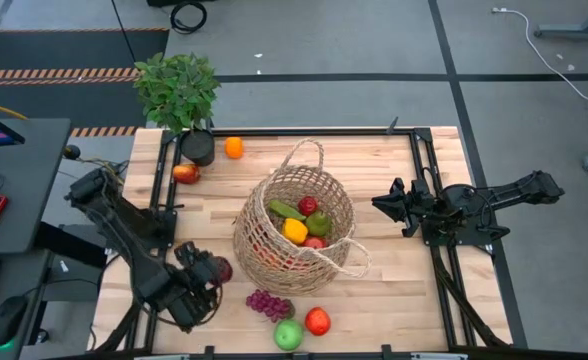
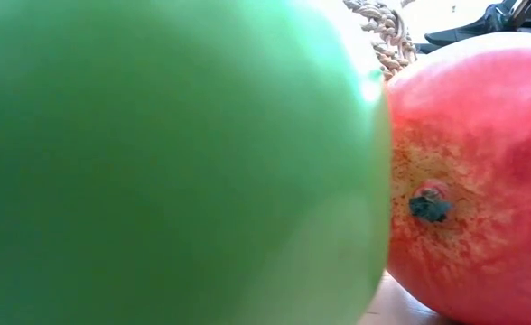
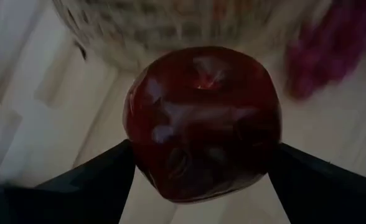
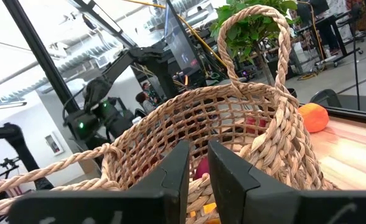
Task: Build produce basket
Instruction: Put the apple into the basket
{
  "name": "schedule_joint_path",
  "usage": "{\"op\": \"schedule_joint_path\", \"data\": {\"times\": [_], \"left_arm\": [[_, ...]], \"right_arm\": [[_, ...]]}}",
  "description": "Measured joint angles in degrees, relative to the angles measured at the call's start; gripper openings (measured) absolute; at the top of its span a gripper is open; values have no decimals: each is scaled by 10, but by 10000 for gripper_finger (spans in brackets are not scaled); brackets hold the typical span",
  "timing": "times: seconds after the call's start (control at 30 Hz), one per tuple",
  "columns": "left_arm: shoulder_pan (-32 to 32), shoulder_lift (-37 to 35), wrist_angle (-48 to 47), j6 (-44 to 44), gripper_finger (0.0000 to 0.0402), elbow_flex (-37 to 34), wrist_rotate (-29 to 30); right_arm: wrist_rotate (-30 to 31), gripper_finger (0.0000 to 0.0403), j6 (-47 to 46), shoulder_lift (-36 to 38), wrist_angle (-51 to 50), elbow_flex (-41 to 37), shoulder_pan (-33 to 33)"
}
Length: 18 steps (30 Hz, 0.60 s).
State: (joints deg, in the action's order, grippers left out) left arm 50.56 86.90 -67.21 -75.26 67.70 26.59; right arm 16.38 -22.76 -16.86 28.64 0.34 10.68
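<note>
Wicker basket (image 1: 294, 232) at the counter's (image 1: 394, 290) centre already held several fruits; left claw (image 1: 212, 272) pinched a dark red apple (image 3: 201, 121) beside it, right claw (image 4: 198, 171) nearly pressed together, apparently empty; grapes (image 1: 269, 304) and others remained outside.

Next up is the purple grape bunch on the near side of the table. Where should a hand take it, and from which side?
Grip the grape bunch across its narrow middle, coming straight down from above. It lies flat and elongated on the table, with the green apple close by and the basket just behind, so a side approach looks crowded. The left hand already holds a dark red apple.
</note>
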Motion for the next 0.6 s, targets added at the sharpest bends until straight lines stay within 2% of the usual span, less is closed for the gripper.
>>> {"op": "schedule_joint_path", "data": {"times": [0.17,0.47,0.6], "left_arm": [[-21,-65,36,-2,339,0,83],[-63,-199,110,12,339,0,268],[-85,-253,172,13,339,0,301]], "right_arm": [[0,64,0,0,0,0,0],[0,64,0,0,0,0,0],[0,64,0,0,0,0,0]]}}
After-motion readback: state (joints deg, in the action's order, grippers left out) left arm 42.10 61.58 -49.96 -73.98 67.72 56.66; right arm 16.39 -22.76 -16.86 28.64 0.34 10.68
